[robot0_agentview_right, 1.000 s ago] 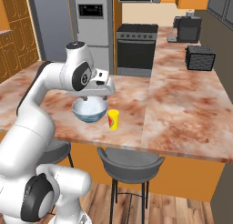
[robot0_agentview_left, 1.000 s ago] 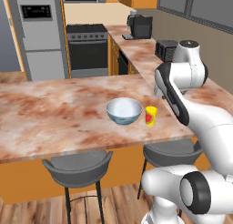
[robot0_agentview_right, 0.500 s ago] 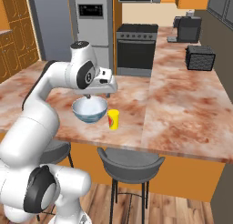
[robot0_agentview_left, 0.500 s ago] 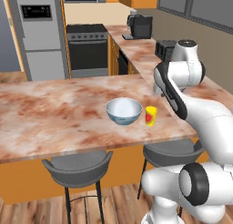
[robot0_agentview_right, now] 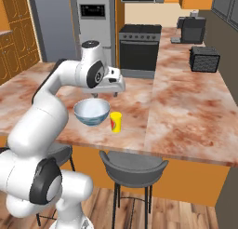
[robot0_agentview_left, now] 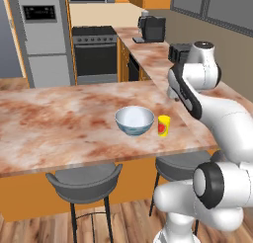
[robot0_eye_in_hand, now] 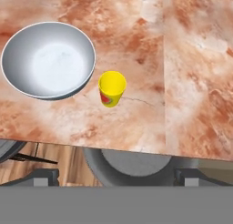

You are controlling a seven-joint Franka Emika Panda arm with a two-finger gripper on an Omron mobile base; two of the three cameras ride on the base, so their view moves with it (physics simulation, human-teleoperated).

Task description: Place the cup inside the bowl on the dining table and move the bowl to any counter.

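Observation:
The pale blue-white bowl (robot0_agentview_left: 134, 120) (robot0_agentview_right: 92, 111) (robot0_eye_in_hand: 48, 59) stands upright near the front edge of the dining table (robot0_agentview_left: 59, 123) (robot0_agentview_right: 135, 97). Right beside it, a small gap apart, stands the yellow cup (robot0_agentview_left: 164, 125) (robot0_agentview_right: 115, 122) (robot0_eye_in_hand: 112, 88), upright with its red mark facing the table's edge. My gripper (robot0_agentview_right: 110, 89) (robot0_eye_in_hand: 116, 175) hangs high above the two, looking straight down, nearer the cup than the bowl. Its fingertips (robot0_eye_in_hand: 45, 175) stand far apart at the bottom of the hand view, open with nothing between them.
Two grey stools (robot0_agentview_left: 84, 180) (robot0_agentview_right: 132, 165) stand under the table's front edge. The counter (robot0_agentview_right: 195, 97) runs back on the right, carrying a black toaster (robot0_agentview_right: 204, 59) and a coffee machine (robot0_agentview_left: 150, 28). The stove (robot0_agentview_left: 94, 52) and fridge (robot0_agentview_left: 42, 34) stand behind.
My hand has drifted a little sideways, from over the bowl toward the cup. Bowl and cup stay where they were.

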